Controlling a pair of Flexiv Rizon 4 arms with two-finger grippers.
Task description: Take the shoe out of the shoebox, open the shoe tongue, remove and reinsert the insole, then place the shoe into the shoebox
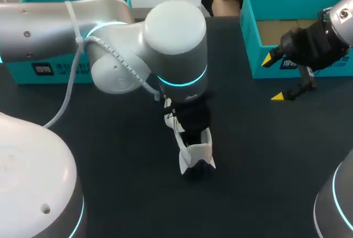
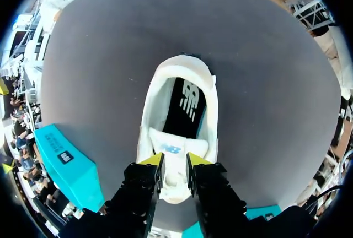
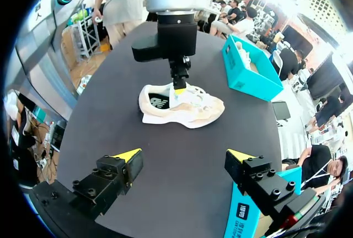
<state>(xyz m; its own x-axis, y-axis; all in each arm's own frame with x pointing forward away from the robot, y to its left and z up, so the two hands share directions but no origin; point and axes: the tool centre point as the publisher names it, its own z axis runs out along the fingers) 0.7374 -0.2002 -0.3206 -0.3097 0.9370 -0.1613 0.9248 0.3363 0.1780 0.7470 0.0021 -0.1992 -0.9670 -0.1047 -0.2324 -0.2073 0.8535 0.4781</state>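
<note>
The right end effector (image 1: pixel 273 78) is seen spread wide beside the shoebox (image 1: pixel 248 34), the shoe (image 1: pixel 196 152) set on the surface (image 1: pixel 110 155) under the left arm (image 1: pixel 176 34). From the left wrist, the left end effector (image 2: pixel 174 161) is shown pinching the tongue (image 2: pixel 172 150), black insole (image 2: pixel 185 108) laid bare. From the right wrist, the shoe is seen upright, apart from the shoebox. Light and soft, it is likely best gripped at the heel rim (image 3: pixel 144 106).

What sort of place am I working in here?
Probably a robot manipulation test bench: a dark matte tabletop, a teal cardboard shoebox standing on it, and a white low-top sneaker whose tongue the left jaws pinch while the right jaws hang open.
</note>
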